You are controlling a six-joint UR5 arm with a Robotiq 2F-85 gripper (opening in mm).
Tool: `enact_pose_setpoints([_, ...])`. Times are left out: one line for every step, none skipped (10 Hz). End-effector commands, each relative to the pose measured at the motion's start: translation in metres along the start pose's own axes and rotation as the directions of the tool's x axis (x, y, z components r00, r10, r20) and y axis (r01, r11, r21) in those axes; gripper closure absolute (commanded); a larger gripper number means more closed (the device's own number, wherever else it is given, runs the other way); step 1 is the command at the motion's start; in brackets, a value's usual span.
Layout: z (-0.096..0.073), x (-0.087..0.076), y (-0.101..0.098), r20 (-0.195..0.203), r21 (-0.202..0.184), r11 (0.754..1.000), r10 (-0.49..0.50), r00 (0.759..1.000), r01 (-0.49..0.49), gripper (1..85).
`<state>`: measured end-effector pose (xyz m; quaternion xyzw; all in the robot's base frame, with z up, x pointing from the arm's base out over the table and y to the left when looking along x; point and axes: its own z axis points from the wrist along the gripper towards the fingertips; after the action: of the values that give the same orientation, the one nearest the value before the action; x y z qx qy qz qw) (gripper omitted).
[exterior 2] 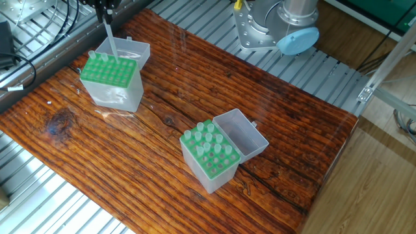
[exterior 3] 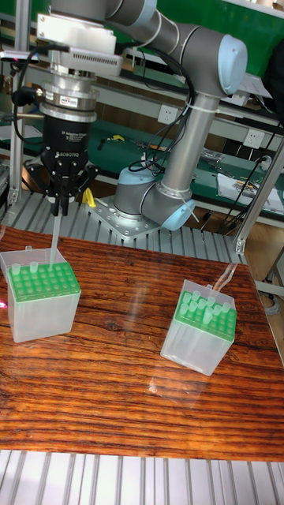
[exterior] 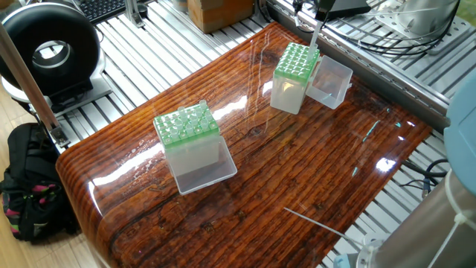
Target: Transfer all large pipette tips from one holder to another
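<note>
Now | gripper [exterior 3: 60, 207] clenching pipette tip [exterior 3: 55, 237] | far box [exterior 3: 207, 331] holds tips

One clear, whitish large pipette tip [exterior 3: 55, 239] hangs upright, its point at the far box's green top. More large tips [exterior 2: 209, 144] stand upright in the near box.

Glossy wooden table [exterior 2: 273, 110], two green-topped boxes [exterior 2: 110, 79] [exterior 2: 209, 155]

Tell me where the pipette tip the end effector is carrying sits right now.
In the tall fixed view, the pipette tip hangs upright from the end effector, its lower end at the rear edge of the left green-topped tip box.
</note>
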<state>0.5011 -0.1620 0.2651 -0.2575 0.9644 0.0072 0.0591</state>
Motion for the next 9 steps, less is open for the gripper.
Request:
enact_pose_setpoints([0.0028,-0.0029,0.0007,0.006,-0.008,1.0,-0.015,1.0,0.015,74.3])
enact_pose_setpoints([0.0045,-0.0029,0.0003,0.006,-0.01,1.0,-0.022,1.0,0.022,73.3])
enact_pose_setpoints([0.0047,-0.0029,0.0001,0.006,-0.01,0.999,-0.033,0.999,0.033,71.7])
enact_pose_setpoints([0.0049,-0.002,0.0,0.002,-0.01,0.999,-0.039,0.999,0.039,69.7])
enact_pose_setpoints([0.0052,-0.0017,0.0,0.001,-0.011,0.999,-0.044,0.999,0.044,68.0])
enact_pose_setpoints([0.0054,-0.0009,-0.0001,-0.002,-0.011,0.999,-0.047,0.999,0.047,67.3])
enact_pose_setpoints([0.0055,-0.0003,0.0003,-0.005,-0.013,0.999,-0.052,0.999,0.051,65.3])
enact_pose_setpoints([0.0055,-0.0002,0.0002,-0.005,-0.013,0.998,-0.055,0.998,0.055,63.3])
enact_pose_setpoints([0.0056,0.0,-0.0002,-0.006,-0.012,0.998,-0.061,0.998,0.061,59.7])
